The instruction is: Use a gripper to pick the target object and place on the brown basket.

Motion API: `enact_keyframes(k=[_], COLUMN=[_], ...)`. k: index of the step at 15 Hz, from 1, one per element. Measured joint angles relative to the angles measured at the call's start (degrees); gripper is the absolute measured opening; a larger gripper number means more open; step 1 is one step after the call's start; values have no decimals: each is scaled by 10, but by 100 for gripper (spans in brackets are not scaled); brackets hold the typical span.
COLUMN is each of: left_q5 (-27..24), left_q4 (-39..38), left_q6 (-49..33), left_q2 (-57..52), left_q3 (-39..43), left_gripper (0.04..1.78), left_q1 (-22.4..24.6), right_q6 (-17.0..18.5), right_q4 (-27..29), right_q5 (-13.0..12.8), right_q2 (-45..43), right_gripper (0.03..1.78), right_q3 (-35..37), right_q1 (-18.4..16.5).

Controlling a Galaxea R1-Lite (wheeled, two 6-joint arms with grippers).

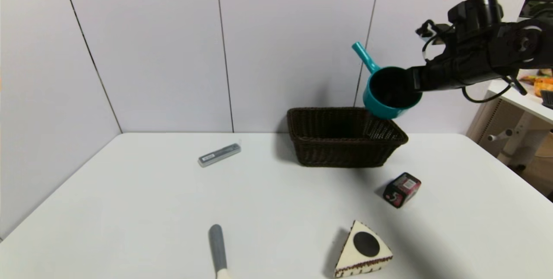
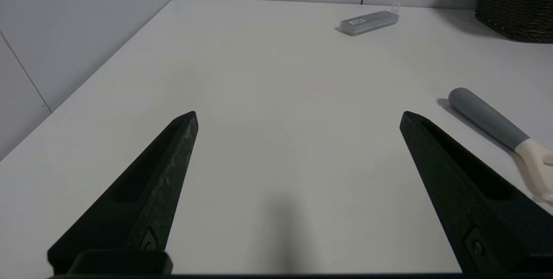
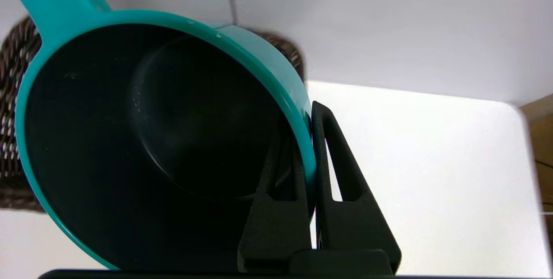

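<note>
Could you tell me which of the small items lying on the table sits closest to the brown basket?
The black-and-pink cube box, just off the brown basket's front right corner; the others lie farther away.

The teal saucepan (image 1: 391, 93) hangs in the air, tilted so its dark inside faces the head camera, its straight handle pointing up toward 11 o'clock. The right gripper (image 1: 415, 81) clamps its rim at the 3 o'clock side, one finger (image 3: 270, 210) inside the wall and one outside. The pan sits above the right far corner of the brown woven basket (image 1: 345, 137), which rests upright on the table with flaring sides.
</note>
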Motion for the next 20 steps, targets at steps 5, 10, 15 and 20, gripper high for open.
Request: enact_keyframes(k=[5, 10, 15, 20], left_q5=[0, 0, 0, 0], left_q4=[0, 0, 0, 0], left_q6=[0, 0, 0, 0], left_q2=[0, 0, 0, 0], left_q3=[0, 0, 0, 0], left_gripper=[169, 169, 169, 169], left_q1=[-1, 0, 0, 0], right_q6=[2, 0, 4, 5], right_q4=[-63, -82, -36, -9], right_q5=[1, 0, -2, -2], right_q2=[45, 57, -34, -251], right_gripper=[56, 111, 140, 154], right_q3=[14, 13, 93, 331], right_q1=[21, 25, 9, -5])
